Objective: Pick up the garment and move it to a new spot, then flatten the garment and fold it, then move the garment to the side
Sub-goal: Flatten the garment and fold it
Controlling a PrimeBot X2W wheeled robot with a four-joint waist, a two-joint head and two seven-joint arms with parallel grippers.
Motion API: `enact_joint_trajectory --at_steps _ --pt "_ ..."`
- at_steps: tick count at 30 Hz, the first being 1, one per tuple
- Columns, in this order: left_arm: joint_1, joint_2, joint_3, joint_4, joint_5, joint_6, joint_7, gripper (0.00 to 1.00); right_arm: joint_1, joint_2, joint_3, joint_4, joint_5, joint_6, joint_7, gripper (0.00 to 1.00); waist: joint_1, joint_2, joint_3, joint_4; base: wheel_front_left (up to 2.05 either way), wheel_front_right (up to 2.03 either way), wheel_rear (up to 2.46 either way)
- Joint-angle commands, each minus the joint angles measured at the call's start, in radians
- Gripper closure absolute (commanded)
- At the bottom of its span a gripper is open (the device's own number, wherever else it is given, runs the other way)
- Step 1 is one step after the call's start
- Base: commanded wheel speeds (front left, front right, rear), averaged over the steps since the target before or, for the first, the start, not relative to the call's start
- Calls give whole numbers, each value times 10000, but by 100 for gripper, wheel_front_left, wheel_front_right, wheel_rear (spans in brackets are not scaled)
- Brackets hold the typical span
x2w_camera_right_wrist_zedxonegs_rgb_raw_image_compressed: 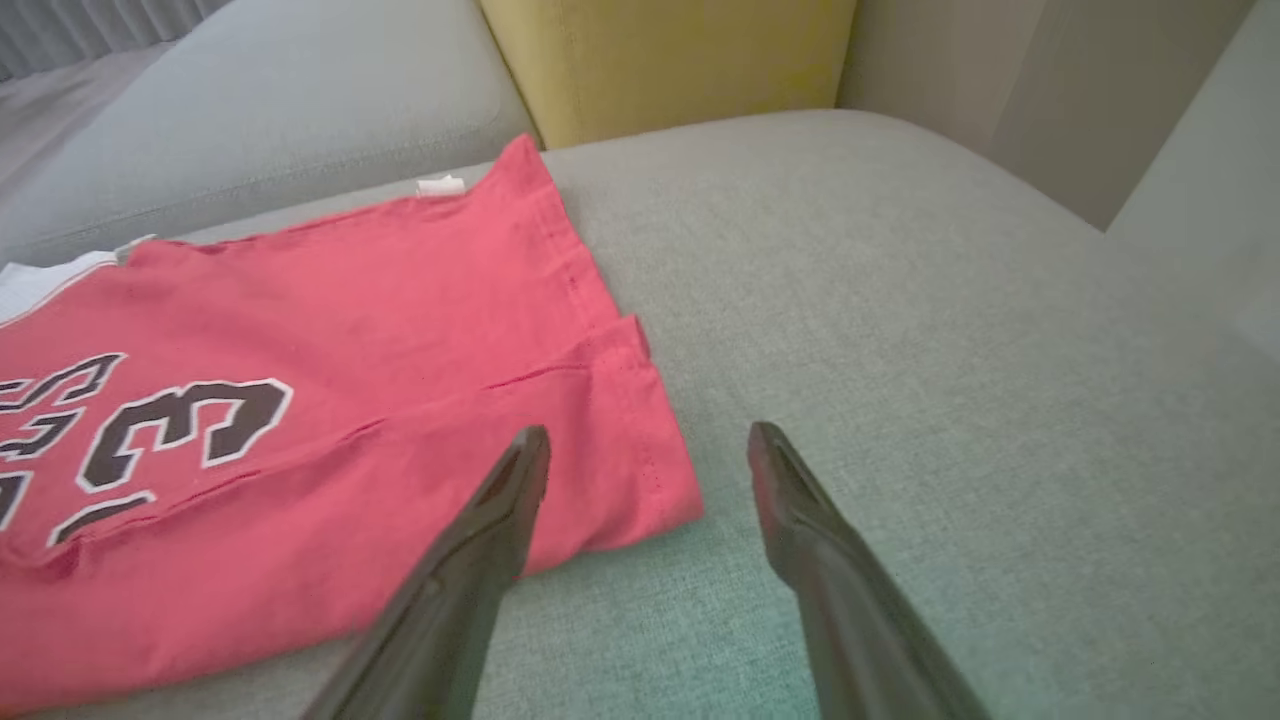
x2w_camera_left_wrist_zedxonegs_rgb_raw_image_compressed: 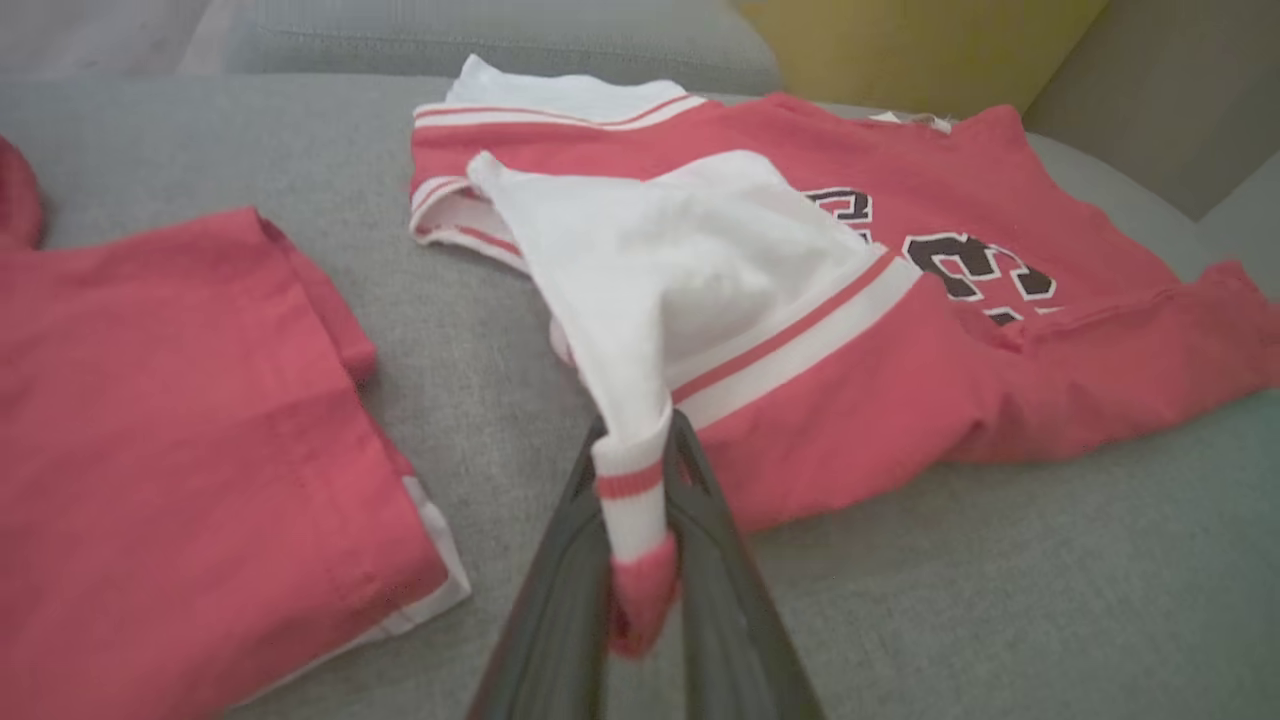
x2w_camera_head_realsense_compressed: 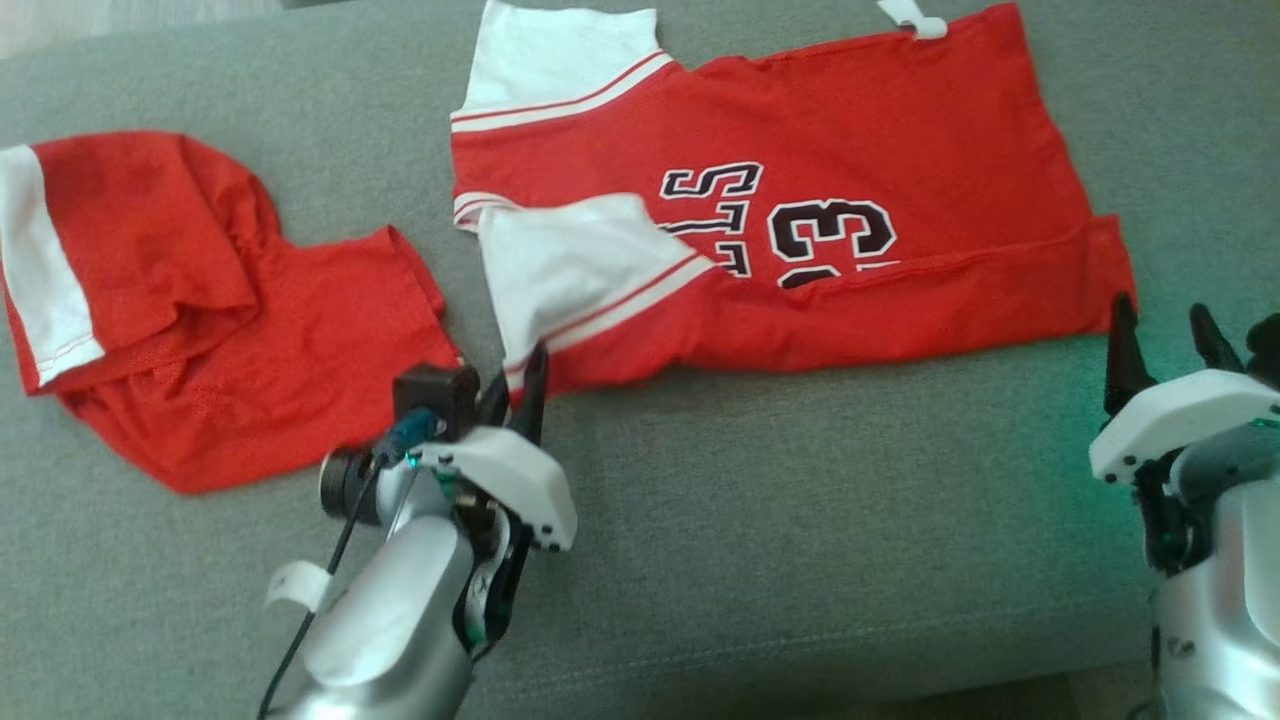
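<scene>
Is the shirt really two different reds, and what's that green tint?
Head view: saturated red jersey, green glow on the sofa beside the right hand. Both wrist views: washed-out, pinkish; the left one blurs near its fingers.

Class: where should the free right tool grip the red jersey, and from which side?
The near hem corner of the jersey, approached low from the robot's side: it lies flat and exposed on the sofa cushion, just ahead of the open right tool.
</scene>
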Motion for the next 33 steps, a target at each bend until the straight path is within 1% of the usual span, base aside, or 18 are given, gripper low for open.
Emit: enact_joint_trajectory --at_steps 1,4,8,17,18,19,27,33 --pt "-503 143 260 -430 108 93 -170 100 -468 26 37 -140 -101 65 73 0 0 0 89 76 0 0 0" --pt "-612 168 213 -712 221 186 -248 100 -827 64 -383 391 -444 65 177 0 0 0 276 184 0 0 0" --pt "-709 257 117 -964 311 227 -111 100 -1273 69 -810 1066 -597 65 361 0 0 0 547 289 0 0 0" --pt "-785 481 -11 -1248 400 294 141 100 -2046 -94 -1007 2059 -386 65 476 0 0 0 1063 364 0 0 0" --pt "-786 501 -16 -1255 398 303 160 100 -2101 -95 -971 2161 -275 65 509 29 0 0 1075 360 0 0 0" --pt "-786 527 -15 -1249 396 313 181 100 -2149 -97 -961 2247 -142 65 512 100 0 0 1075 353 0 0 0" --pt "-580 835 -59 -1018 366 331 332 100 -1959 -445 -492 2653 271 65 448 100 0 0 551 226 0 0 0" --pt "-160 1083 -121 -991 253 282 446 100 -1516 -930 -88 2622 603 65 798 100 0 0 -125 126 0 0 0"
